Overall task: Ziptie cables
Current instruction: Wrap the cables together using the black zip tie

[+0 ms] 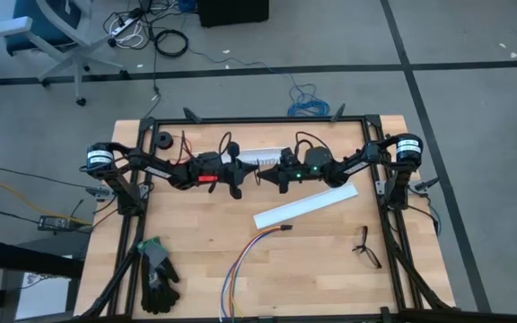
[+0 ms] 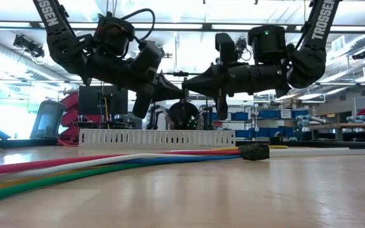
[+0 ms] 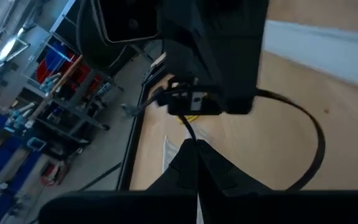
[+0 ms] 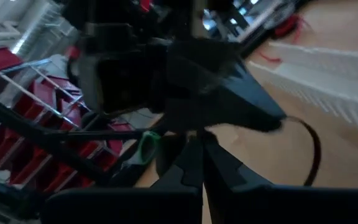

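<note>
Left gripper (image 1: 243,176): hung above the far middle of the table, pointing toward the right arm; its fingers were pressed together and gripped a thin black strip.
Right gripper (image 1: 266,176): faced the left one tip to tip, just beside it; fingers likewise pressed together, on the same strip as far as the wrist views showed.
Ziptie (image 3: 303,140): in both wrist views a thin black strip curved out in a loop from between the two sets of fingertips, raised off the wood.
Cables (image 1: 240,265): lay flat on the table (image 1: 330,269) near its front edge, fanning from a small dark connector toward the front; well apart from both grippers and below them, untouched.
Open room: bare wood lay between the grippers and the cables, and to the front right.
Edges and obstacles: a flat white strip lay slantwise just in front of the right gripper; a white slotted channel sat behind the grippers; a black glove (image 1: 158,278) rested at the front left corner; a small black forked object (image 1: 364,247) lay near the right edge; the black frame rails ran along the table's sides.
</note>
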`<state>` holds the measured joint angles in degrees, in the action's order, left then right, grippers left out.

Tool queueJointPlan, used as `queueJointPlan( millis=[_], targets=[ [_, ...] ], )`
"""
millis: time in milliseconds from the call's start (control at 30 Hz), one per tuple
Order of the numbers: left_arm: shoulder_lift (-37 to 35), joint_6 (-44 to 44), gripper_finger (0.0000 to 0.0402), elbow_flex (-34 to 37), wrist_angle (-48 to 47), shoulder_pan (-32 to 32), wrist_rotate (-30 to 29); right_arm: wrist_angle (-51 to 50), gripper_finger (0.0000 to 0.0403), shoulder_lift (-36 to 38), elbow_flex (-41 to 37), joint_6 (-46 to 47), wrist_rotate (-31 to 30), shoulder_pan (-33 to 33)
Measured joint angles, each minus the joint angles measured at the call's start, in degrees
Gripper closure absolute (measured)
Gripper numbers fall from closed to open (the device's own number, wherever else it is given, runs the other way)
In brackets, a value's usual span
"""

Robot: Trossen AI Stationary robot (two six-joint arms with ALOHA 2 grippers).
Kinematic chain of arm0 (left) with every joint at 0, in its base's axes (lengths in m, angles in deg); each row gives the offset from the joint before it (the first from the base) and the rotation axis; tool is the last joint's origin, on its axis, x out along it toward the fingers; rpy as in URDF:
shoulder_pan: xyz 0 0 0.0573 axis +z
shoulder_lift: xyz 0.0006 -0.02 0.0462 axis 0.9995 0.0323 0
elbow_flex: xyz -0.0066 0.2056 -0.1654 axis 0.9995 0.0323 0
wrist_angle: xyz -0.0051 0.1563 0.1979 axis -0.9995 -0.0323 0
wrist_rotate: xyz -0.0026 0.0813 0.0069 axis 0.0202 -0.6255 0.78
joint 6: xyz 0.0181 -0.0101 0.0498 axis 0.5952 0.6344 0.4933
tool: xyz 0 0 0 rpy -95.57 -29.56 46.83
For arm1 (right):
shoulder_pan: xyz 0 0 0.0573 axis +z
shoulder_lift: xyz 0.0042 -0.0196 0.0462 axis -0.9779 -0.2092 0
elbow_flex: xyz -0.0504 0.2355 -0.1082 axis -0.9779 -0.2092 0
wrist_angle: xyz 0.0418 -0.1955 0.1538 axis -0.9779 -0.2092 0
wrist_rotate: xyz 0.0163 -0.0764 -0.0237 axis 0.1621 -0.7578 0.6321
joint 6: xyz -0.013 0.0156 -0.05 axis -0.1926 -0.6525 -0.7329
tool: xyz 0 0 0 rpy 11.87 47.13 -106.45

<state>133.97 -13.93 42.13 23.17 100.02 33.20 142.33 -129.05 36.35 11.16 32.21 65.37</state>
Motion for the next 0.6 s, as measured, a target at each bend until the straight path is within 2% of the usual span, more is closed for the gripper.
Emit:
queueJointPlan(
  millis=[200, 367, 600],
  targets=[
    [0.0, 0.69, 0.0401, 0.0, -1.15, -1.04, 0.03, 3.66, 0.0403, 0.0, 0.0, -3.79, -4.07, -0.02],
    [0.0, 0.81, 0.0401, 0.0, -2.28, -1.5, -1.17, 0.27, 0.0403, 0.0, 0.0, -2.32, -5.53, -1.23],
    [0.02, 0.79, 0.0401, 0.02, -1.98, -1.5, -1.2, 1.51, 0.0403, 0.0, 0.0, -4.46, -2.38, -1.18]
  ],
)
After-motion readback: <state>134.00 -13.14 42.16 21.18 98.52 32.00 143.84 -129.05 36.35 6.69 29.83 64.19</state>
